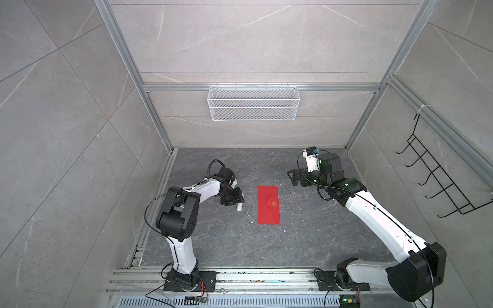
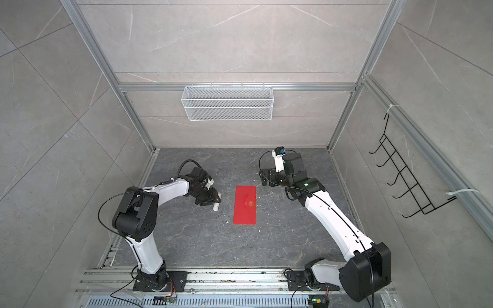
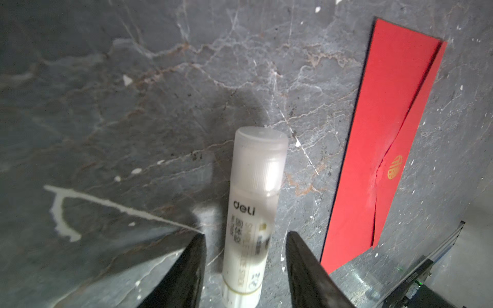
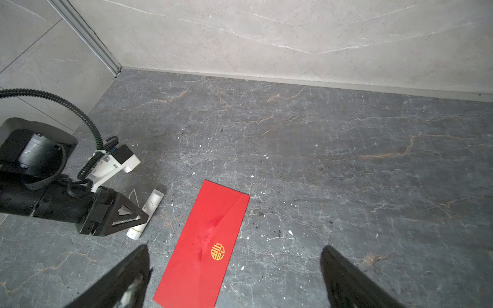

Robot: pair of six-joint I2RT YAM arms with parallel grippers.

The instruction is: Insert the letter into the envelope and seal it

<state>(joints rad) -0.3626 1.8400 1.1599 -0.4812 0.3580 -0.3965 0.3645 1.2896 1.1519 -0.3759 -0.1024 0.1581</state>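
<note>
Soft, even light falls from overhead; both top views are bright and sharp, though the silver aluminium frame posts (image 1: 124,53) lean outward toward the edges. Close in, the left wrist view is dimmer: the white translucent plastic glue-stick tube (image 3: 253,213) looks smeared, glare on its cap, a faint shadow on the dark veined stone tabletop (image 3: 133,106).

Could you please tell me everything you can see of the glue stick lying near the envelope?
The glue stick is a small white plastic-looking tube with a frosted translucent cap on and a printed "deli" label. It lies on its side on the dark marbled table, apart from the red envelope. The open left gripper flanks its body, a gap showing on each side.
</note>
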